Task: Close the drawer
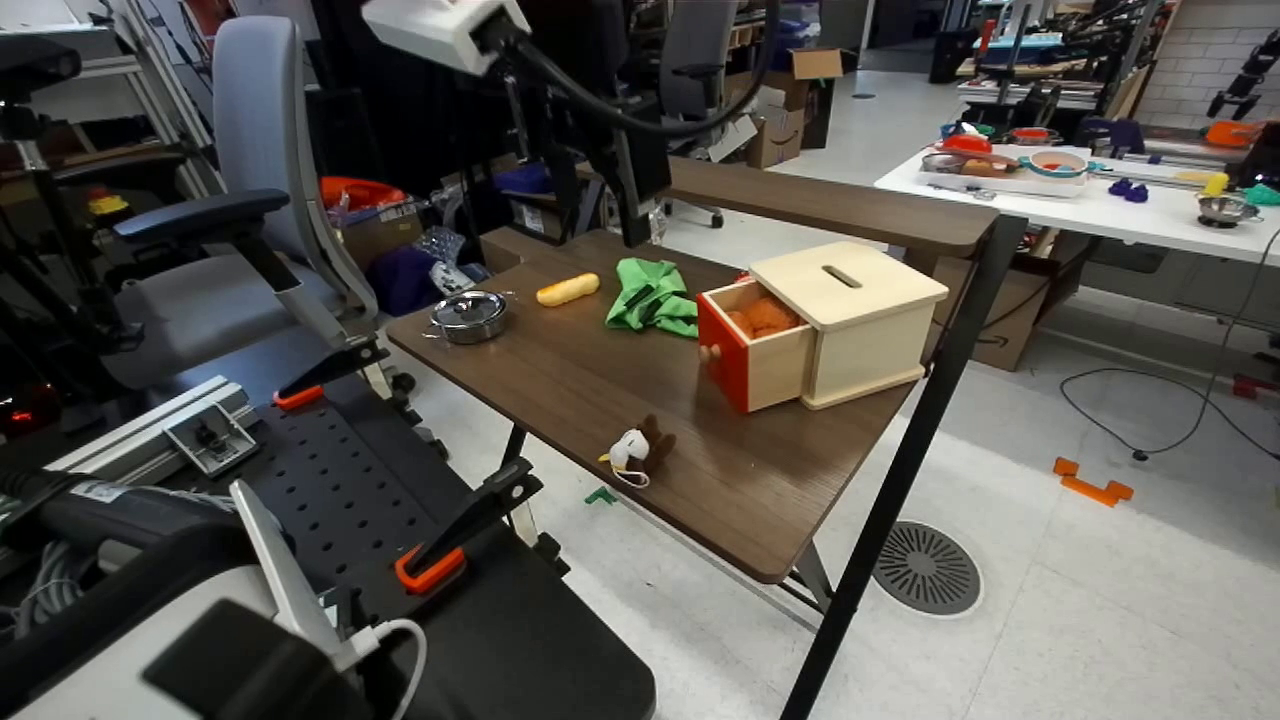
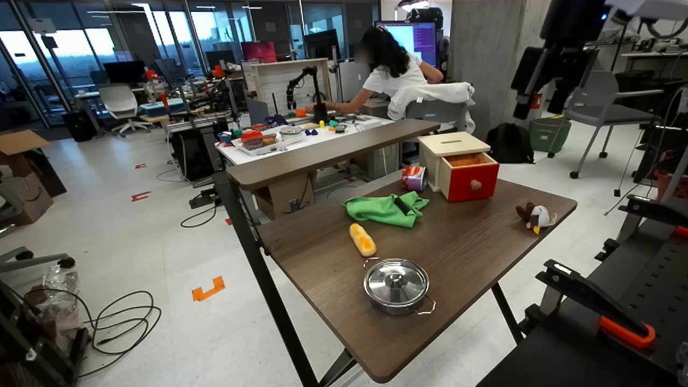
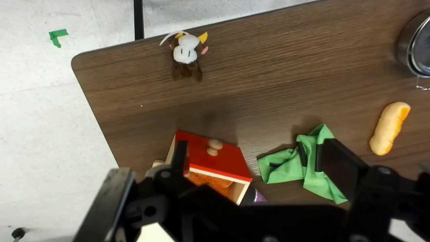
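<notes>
The drawer has a flat red front with a round wooden knob and juts part way out of a light wooden box. Its front shows in both exterior views and in the wrist view. An orange fuzzy thing lies inside it. My gripper is open with nothing between its fingers. It hangs above the table, apart from the drawer, in both exterior views. In the wrist view one finger overlaps the drawer's front edge, and the gripper body hides most of the box.
A green cloth and a red-purple can lie beside the box. A plush toy lies near the table edge. A yellow bread-like piece and a lidded metal pot stand farther off. A raised shelf runs behind.
</notes>
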